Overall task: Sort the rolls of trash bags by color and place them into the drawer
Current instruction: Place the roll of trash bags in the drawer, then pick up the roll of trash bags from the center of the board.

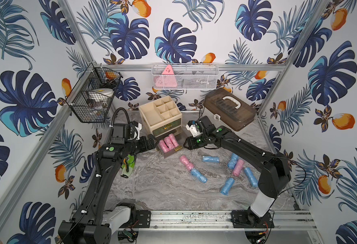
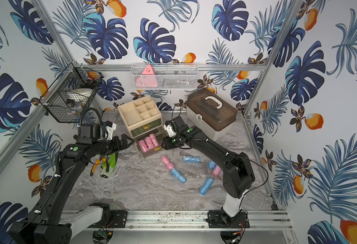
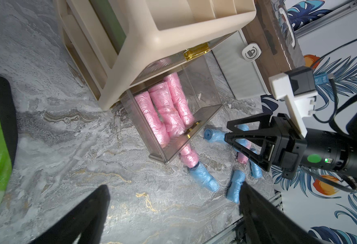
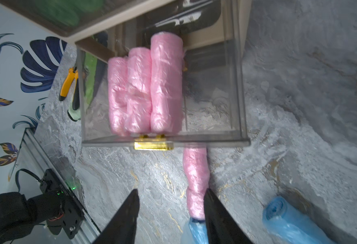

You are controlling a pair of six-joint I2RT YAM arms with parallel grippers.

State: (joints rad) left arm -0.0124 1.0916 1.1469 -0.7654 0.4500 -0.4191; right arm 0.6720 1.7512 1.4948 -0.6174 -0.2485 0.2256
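The beige organizer (image 1: 160, 112) has its clear bottom drawer (image 1: 174, 150) pulled out, with three pink rolls (image 1: 169, 142) lying side by side in it (image 4: 146, 90). On the table lie a loose pink roll (image 1: 185, 162) end to end with a blue roll (image 1: 198, 175), several more blue rolls (image 1: 210, 159) and another pink one (image 1: 237, 167). My left gripper (image 2: 130, 142) hovers wide open and empty just left of the drawer (image 3: 173, 186). Just right of the drawer, my right gripper (image 1: 185, 143) is open and empty (image 4: 172, 190). The loose pink roll (image 4: 195, 175) lies on the table beneath it.
A green glove (image 1: 129, 166) and orange-handled pliers (image 2: 96, 164) lie under my left arm. A brown-lidded case (image 1: 229, 109) stands at the back right. A black wire basket (image 1: 93, 95) and a white mesh basket (image 1: 184, 76) hang on the walls.
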